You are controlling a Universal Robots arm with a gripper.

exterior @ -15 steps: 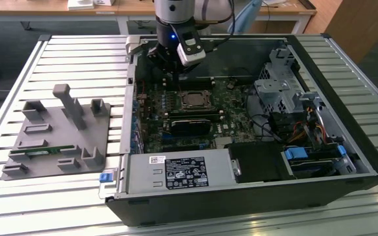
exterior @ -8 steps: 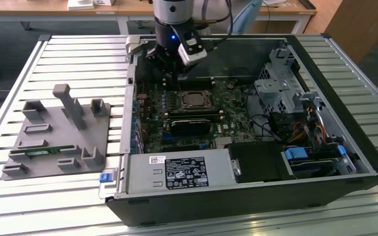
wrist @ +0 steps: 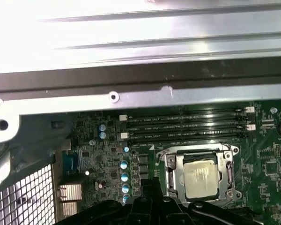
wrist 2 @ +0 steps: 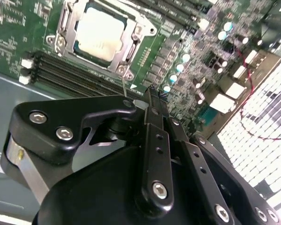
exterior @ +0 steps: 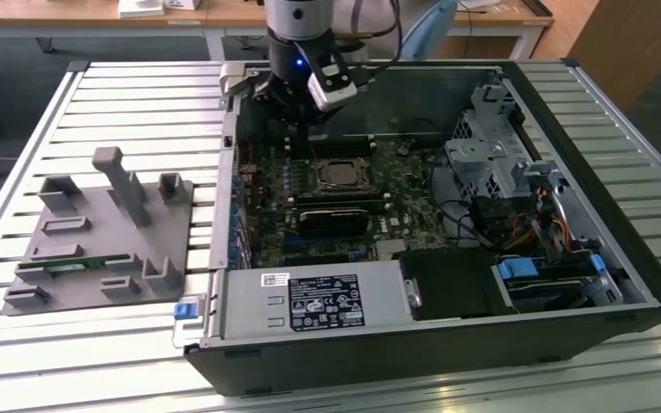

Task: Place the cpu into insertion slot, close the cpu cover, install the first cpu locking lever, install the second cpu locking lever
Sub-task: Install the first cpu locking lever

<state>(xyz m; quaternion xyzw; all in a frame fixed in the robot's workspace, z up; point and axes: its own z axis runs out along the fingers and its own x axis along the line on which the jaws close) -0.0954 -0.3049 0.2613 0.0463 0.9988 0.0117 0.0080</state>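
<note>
**Chip seated, frame down, arm poised at the socket**

Closest to me is the open computer case (exterior: pixel 423 366), lying on its side on the slatted table (exterior: pixel 135 86) so the board faces up where an arm can reach it. Just inside its near wall sits the power supply (exterior: pixel 313 303), and off to the exterior view's left stands a grey parts fixture (exterior: pixel 101 258) (presumably where loose parts wait their turn).

Further in, past a long black card (exterior: pixel 330 219), is the business end. The cpu (wrist 2: pixel 99 35) lies flat in the insertion slot (wrist: pixel 196 156), silvery top up and square to the rim, so the first step looks done. The cpu cover (wrist 2: pixel 64 28) lies down around it, its cut-out centre leaving the metal top showing. That is how it has to sit before any lever can clamp it.

The gripper (wrist 2: pixel 149 96) hangs just above the board at the socket's edge, close beside the chip rather than over it. Its grip is shut on nothing. It carries no chip. A thin rod (wrist 2: pixel 124 86) rises from the socket's corner right by the gripper's tip. I take it for one of the locking levers standing unlatched, though it is too fine to be sure. The arm's low, close stance suits working that corner. Just beyond run the memory slots (wrist: pixel 187 124), then the case's far wall.
</note>
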